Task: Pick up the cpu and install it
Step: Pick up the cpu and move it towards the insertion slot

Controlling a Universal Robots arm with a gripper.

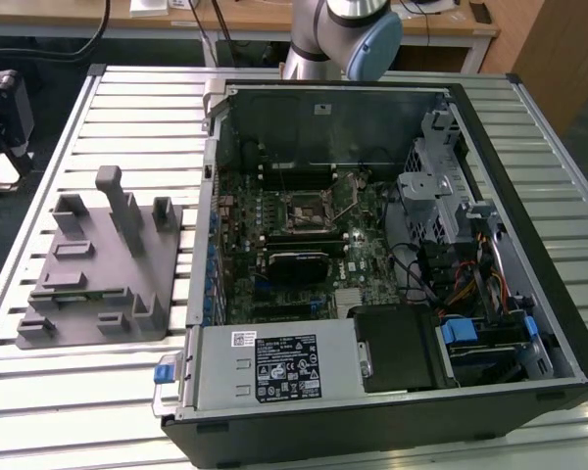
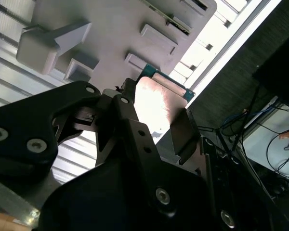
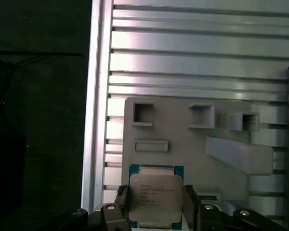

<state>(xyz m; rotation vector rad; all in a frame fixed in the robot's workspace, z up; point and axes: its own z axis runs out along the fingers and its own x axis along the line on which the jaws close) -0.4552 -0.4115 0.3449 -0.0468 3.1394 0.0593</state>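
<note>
1. Black linkages of the gripper (image 3: 155, 211) sit closest to the lens in both wrist views. Its jaws stand wide apart and appear clamped on two opposite edges of the cpu (image 3: 155, 192).
2. Between the jaws, the cpu shows its pale metal lid to the first wrist camera, with its green rim peeking out past the fingertips (image 3: 190, 204). It looms large against the pockets of the grey tray (image 3: 183, 125) beneath the jaws, so I judge it lifted clear of the tray.
3. Carrying it well means pressing on the rim only, with the chip flat and square between the jaws and its underside untouched. The squeeze should be firm without bending it.
4. Under the tray, further below the jaws, lies a ribbed aluminium table (image 3: 197, 57) whose slats run in long grooves.
5. An open computer case (image 1: 529, 294) stands on the same table beside the tray, its motherboard (image 1: 304, 235) facing up. Off the table edge, beyond the jaws, are dark floor and loose cables (image 2: 279, 139).
</note>
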